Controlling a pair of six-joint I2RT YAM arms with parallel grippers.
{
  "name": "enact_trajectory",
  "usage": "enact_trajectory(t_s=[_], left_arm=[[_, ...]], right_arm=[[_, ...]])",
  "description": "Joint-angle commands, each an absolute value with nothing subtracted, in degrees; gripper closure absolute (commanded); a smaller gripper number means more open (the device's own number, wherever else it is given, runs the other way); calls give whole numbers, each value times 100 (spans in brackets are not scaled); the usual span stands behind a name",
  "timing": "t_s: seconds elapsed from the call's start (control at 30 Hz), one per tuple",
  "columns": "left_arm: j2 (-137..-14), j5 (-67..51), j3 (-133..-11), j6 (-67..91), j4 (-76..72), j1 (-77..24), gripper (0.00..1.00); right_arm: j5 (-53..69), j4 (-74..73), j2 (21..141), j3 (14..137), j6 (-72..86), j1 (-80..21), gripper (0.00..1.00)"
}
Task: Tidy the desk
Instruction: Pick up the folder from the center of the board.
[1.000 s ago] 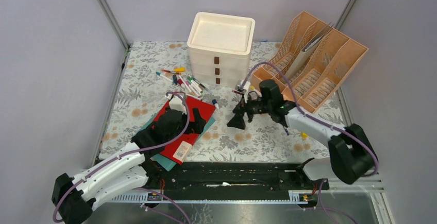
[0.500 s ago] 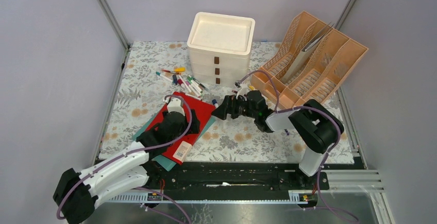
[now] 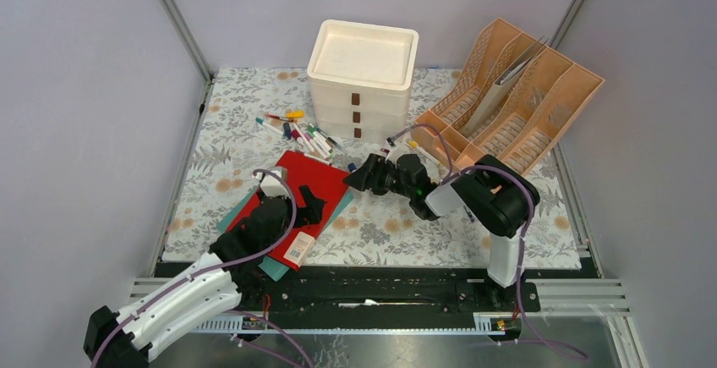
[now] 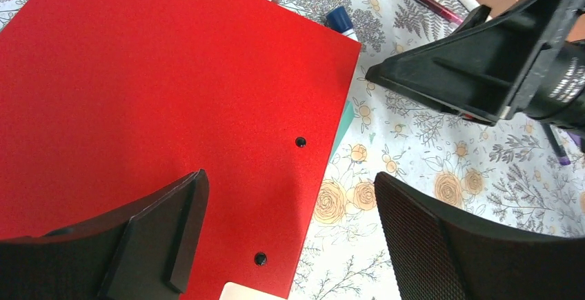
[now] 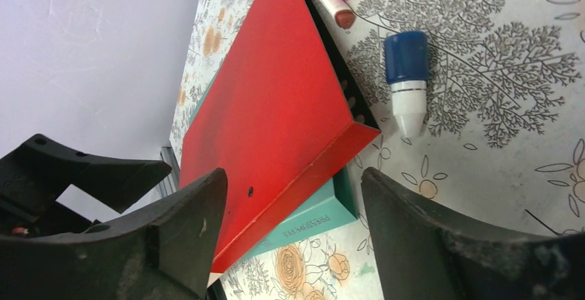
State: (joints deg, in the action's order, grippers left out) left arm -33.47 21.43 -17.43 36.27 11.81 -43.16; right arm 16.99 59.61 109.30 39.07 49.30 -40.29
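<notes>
Across the middle of the top view, framed by metal rails: the desk (image 3: 385,234), under its pale cloth of ferns and orange flowers. Lying on its near-left part, a red folder (image 3: 320,175) atop a teal folder (image 5: 310,225), with a white barcoded label (image 3: 298,248) at the near edge. Just above the red folder's right side, the left gripper (image 3: 306,203) — released, fingers spread, gripping nothing; in its wrist view, one finger over red, the other over bare cloth. Facing it from the right, low and near the folder's far-right corner, the right gripper (image 3: 362,176), likewise parted and empty, that corner framed between its fingers in the wrist view; touching the folder or not, hard to say from here. Beside that corner, a blue-capped marker (image 5: 407,72) flat on the cloth. Farther back, a loose scatter of markers (image 3: 300,135) before a white drawer unit (image 3: 363,80), and to the right of it a tan file sorter (image 3: 516,101) — a grey sheet (image 3: 500,85) leaning in one slot.
</notes>
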Motion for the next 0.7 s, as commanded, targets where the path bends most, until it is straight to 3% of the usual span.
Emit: enact_trajectory(t_s=[0.0, 0.2, 0.67], left_arm=[[-3243, 2093, -1729, 3629, 893, -4286, 5], [-3329, 1975, -1638, 3647, 679, -4284, 5], [-3337, 1672, -1318, 3671, 131, -4282, 7]], right_arm=[[1521, 6511, 11176, 4090, 5214, -4104, 25], [1424, 6800, 11363, 4085, 5308, -4114, 38], [1335, 6789, 11702, 4245, 5396, -4122, 43]])
